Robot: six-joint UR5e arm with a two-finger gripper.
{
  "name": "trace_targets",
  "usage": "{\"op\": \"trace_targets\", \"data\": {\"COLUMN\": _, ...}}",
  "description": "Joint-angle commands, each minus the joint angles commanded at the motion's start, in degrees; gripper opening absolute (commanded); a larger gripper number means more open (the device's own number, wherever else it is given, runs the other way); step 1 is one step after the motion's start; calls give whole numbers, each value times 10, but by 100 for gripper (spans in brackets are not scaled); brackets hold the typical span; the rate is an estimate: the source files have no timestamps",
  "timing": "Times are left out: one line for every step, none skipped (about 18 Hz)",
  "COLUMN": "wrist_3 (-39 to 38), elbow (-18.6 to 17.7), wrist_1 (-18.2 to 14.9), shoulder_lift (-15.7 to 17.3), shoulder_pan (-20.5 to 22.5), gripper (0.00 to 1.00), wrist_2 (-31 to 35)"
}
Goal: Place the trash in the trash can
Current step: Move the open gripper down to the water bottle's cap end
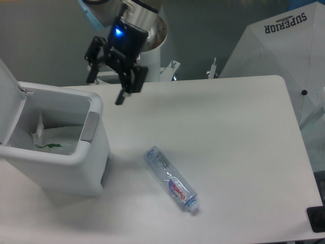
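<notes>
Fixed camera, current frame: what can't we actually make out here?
- White plastic trash can: its near wall hides the floor inside; only part of the crinkly white packet shows.
- Hinged white lid: cut off by the left edge.
- Two-finger gripper: jaws open, one fingertip motion-blurred.
- Clear crushed plastic bottle: label text too small to read.
- Dark object: cut off by the right edge, unidentifiable.
</notes>
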Motion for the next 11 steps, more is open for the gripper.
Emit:
{"op": "trace_targets", "data": {"wrist_3": -17, "elbow": 8, "wrist_1": 0, "shoulder_lift": -11, "shoulder_pan": 10, "gripper": 100, "wrist_2": 2}}
{"op": "trace_targets", "data": {"wrist_3": -25, "elbow": 14, "wrist_1": 0, "shoulder_lift": -22, "shoulder_pan": 18, "gripper": 100, "wrist_2": 3}}
{"op": "trace_targets", "data": {"wrist_3": -26, "elbow": 18, "wrist_1": 0, "shoulder_lift": -31, "shoulder_pan": 27, "gripper": 100, "wrist_2": 4}}
{"op": "trace_targets", "data": {"wrist_3": -27, "elbow": 21, "wrist_1": -1, "shoulder_lift": -34, "shoulder_pan": 38, "gripper": 100, "wrist_2": 4}}
{"op": "trace_targets", "data": {"wrist_3": -27, "elbow": 24, "wrist_1": -1, "shoulder_lift": -39, "shoulder_pan": 45, "gripper": 100, "wrist_2": 4}}
{"op": "trace_targets", "data": {"wrist_3": -27, "elbow": 29, "wrist_1": 0, "shoulder_lift": -51, "shoulder_pan": 46, "gripper": 100, "wrist_2": 4}}
{"op": "trace_targets", "data": {"wrist_3": -27, "elbow": 36, "wrist_1": 2, "shoulder_lift": -64, "shoulder_pan": 46, "gripper": 100, "wrist_2": 5}}
{"op": "trace_targets", "data": {"wrist_3": -27, "elbow": 47, "wrist_1": 2, "shoulder_lift": -84, "shoulder_pan": 46, "gripper": 100, "wrist_2": 16}}
{"op": "trace_targets", "data": {"wrist_3": -27, "elbow": 63, "wrist_1": 2, "shoulder_lift": -111, "shoulder_pan": 46, "gripper": 100, "wrist_2": 45}}
{"op": "trace_targets", "data": {"wrist_3": -31, "elbow": 81, "wrist_1": 1, "shoulder_lift": -136, "shoulder_pan": 46, "gripper": 100, "wrist_2": 81}}
{"op": "trace_targets", "data": {"wrist_3": -49, "elbow": 101, "wrist_1": -1, "shoulder_lift": -155, "shoulder_pan": 45, "gripper": 100, "wrist_2": 117}}
